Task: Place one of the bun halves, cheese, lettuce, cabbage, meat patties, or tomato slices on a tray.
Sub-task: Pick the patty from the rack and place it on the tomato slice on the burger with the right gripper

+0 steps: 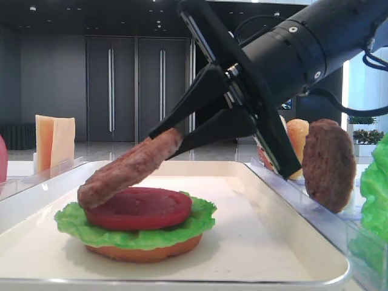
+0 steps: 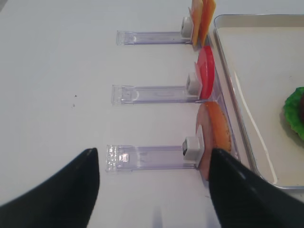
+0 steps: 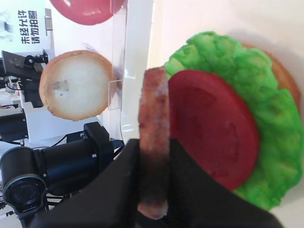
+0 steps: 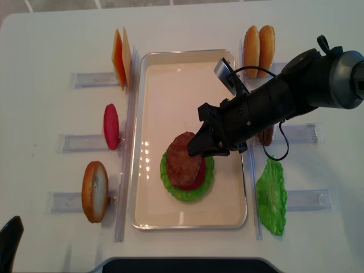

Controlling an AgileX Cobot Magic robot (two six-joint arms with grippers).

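Observation:
On the cream tray [image 4: 182, 79] lies a stack of a bun half [image 1: 145, 251], lettuce [image 1: 73, 223] and a tomato slice [image 1: 139, 209]. My right gripper [image 1: 167, 134] is shut on a brown meat patty [image 1: 130, 167], gripping its rim edge-on. The patty slopes down, and its low end touches the stack's left side. The right wrist view shows the patty [image 3: 154, 114] pinched between the black fingers, beside the tomato slice [image 3: 213, 128]. My left gripper [image 2: 153, 154] hangs open and holds nothing, over the table left of the tray.
Clear racks line both long sides of the tray. The left racks hold cheese [image 4: 119, 57], a tomato slice [image 4: 111, 126] and a bun half [image 4: 95, 190]. The right racks hold bun halves [image 4: 259, 48], another patty [image 1: 328, 163] and lettuce [image 4: 272, 196].

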